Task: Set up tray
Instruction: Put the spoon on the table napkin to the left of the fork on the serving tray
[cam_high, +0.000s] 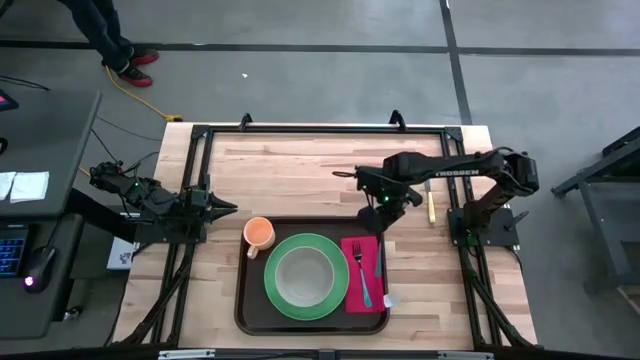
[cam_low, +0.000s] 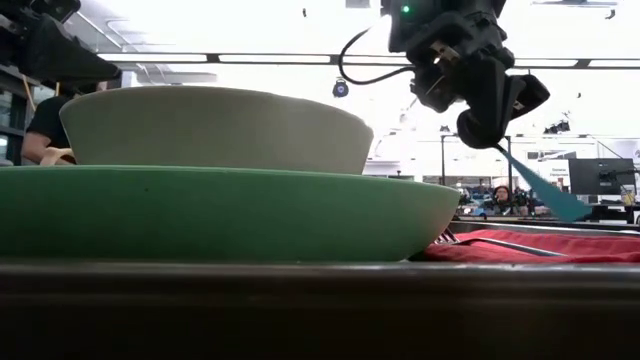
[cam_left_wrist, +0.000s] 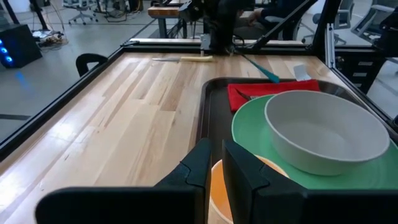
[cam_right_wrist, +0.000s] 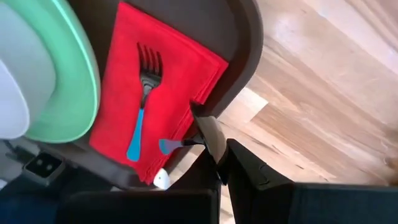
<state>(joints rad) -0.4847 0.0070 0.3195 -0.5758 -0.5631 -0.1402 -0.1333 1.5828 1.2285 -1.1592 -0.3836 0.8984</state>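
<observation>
While the dark brown tray (cam_high: 243, 300) lies on the near middle of the tabletop (cam_high: 300, 170), the right pincer (cam_high: 381, 212) hangs just above the tray's far right corner, its fingers clamped tight on a utensil with a blue handle (cam_low: 545, 192) that slants down toward the tray. On the tray, a green plate (cam_high: 340, 295) sits in the middle with a pale bowl (cam_high: 300, 275) on it. A red napkin (cam_high: 375, 250) lies on the tray's right side, just beside the plate, with a blue-handled fork (cam_high: 361, 272) on top. An orange cup (cam_high: 259, 233) stands at the tray's far left corner. The left pincer (cam_high: 226, 208) waits to the left of the tray, near the cup, its fingers a narrow gap apart and holding nothing. A yellow-handled knife (cam_high: 431, 203) lies on the tabletop beyond the tray's far right corner.
</observation>
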